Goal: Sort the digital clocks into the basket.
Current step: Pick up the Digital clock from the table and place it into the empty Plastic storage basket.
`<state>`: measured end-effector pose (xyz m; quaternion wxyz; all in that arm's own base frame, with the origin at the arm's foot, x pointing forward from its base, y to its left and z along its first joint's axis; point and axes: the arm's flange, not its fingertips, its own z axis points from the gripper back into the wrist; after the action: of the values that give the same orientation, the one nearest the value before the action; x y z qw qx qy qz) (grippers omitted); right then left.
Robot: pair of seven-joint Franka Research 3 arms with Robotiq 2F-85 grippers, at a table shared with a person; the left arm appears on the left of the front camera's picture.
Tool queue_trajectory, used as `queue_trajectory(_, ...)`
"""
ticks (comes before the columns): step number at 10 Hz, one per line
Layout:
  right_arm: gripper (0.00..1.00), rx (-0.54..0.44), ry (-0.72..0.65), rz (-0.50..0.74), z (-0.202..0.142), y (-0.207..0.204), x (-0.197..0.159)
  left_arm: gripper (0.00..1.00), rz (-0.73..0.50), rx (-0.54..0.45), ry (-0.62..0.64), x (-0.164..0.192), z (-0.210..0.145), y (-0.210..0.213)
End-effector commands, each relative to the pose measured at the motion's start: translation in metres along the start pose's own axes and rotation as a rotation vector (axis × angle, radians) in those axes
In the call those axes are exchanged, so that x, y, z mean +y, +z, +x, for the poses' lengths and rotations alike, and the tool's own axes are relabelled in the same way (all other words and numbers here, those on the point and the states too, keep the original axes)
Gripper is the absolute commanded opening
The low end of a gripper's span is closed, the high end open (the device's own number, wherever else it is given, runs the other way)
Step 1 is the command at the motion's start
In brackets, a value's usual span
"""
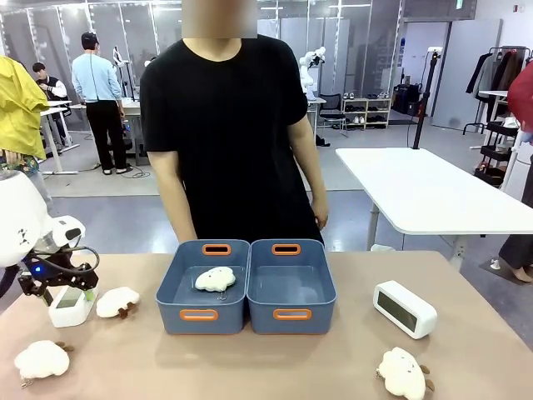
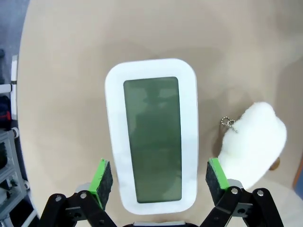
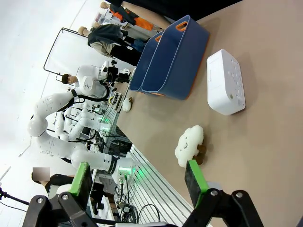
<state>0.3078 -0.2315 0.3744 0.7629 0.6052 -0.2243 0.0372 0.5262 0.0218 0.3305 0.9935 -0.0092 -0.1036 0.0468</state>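
Digital clocks sit on either side of the table (image 1: 333, 367). The left clock (image 2: 151, 137) lies close to the left edge with its dark grey screen facing up at the wrist camera, so its two long, smooth white sides are open to a pinch. The left gripper (image 1: 57, 282) hangs over it, spread wide with a green pad on each of those sides, and it grips nothing; I judge this to be the moment just before closing. The shell is hard, glossy plastic with rounded corners, so a squeeze across the flat flanks should hold better than one near the curves. A fluffy sheep plush (image 2: 253, 146) with a small ball chain lies just beside this clock and could catch on a finger. The right clock (image 1: 405, 308) stands toward the right edge, with another sheep plush close in front of it. The right gripper (image 3: 137, 182) is held above the table, also wide open and empty. Two blue bins (image 1: 246, 287) of rigid plastic with orange handle slots stand side by side at the middle of the far edge. The left bin (image 1: 175, 292) holds a sheep, so the bare right bin (image 1: 321, 292) is probably the one for the clocks.
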Motion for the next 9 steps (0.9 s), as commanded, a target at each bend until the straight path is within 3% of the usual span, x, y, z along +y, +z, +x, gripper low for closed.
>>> queue_trajectory(1,1.0,-0.006,0.007,0.009,0.0,0.0,0.001,1.0,0.018,-0.023,0.011,-0.008,-0.002,-0.011)
queue_trajectory(3,1.0,-0.006,0.007,0.009,0.0,0.0,0.001,1.0,0.029,-0.055,0.021,-0.008,0.003,-0.02)
queue_trajectory(4,1.0,-0.006,0.007,0.009,0.0,0.0,0.001,0.53,0.051,-0.073,0.022,-0.008,0.001,-0.021)
queue_trajectory(5,1.0,-0.006,0.007,0.009,0.0,0.0,0.001,0.4,0.055,-0.065,0.052,-0.007,0.0,-0.023)
queue_trajectory(6,1.0,-0.006,0.007,0.009,0.0,0.0,0.001,0.0,0.051,-0.056,0.05,-0.006,-0.001,-0.024)
queue_trajectory(8,1.0,-0.006,0.007,0.009,0.0,0.0,0.001,0.0,0.066,-0.059,0.042,-0.003,0.0,-0.023)
queue_trajectory(9,1.0,-0.006,0.007,0.009,0.0,0.0,0.001,0.2,0.05,-0.062,0.044,-0.004,0.0,-0.021)
